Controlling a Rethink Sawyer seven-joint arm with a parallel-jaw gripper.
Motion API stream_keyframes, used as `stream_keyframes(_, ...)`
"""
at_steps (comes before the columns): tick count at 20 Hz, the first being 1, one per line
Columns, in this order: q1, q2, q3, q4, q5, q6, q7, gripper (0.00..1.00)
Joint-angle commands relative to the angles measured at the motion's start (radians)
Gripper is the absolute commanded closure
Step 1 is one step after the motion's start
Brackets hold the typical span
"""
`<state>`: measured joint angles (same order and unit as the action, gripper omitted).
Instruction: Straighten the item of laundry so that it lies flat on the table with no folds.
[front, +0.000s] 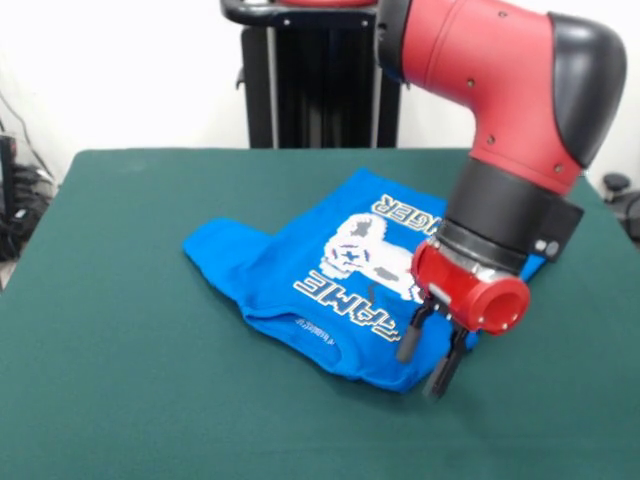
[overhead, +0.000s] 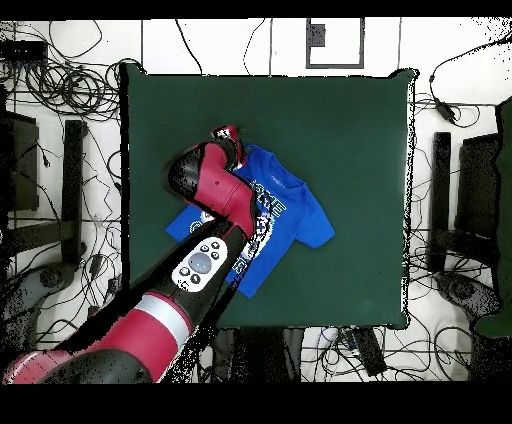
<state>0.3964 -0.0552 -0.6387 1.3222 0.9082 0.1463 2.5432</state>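
Green table is carrying the shirt, which is lying near its middle with the print side up, one sleeve sticking out and the cloth bunched in folds. I am hovering with my gripper at the shirt's edge, jaws spread apart and gripping nothing.
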Motion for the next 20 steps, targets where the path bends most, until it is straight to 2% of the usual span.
stream_keyframes(1,-0.111,-0.271,0.333,0.225,-0.190,-0.024,-0.107,0.00)
stream_keyframes(3,-0.222,-0.365,0.485,0.313,-0.334,-0.084,-0.215,0.00)
stream_keyframes(5,-0.264,-0.412,0.538,0.342,-0.445,-0.088,-0.239,0.00)
stream_keyframes(9,-0.303,-0.466,0.594,0.371,-0.592,-0.075,-0.160,0.00)
stream_keyframes(15,-0.407,-0.475,0.717,0.383,-0.807,-0.095,-0.119,0.00)
stream_keyframes(20,-0.374,-0.444,0.700,0.345,-0.883,-0.122,-0.035,0.00)
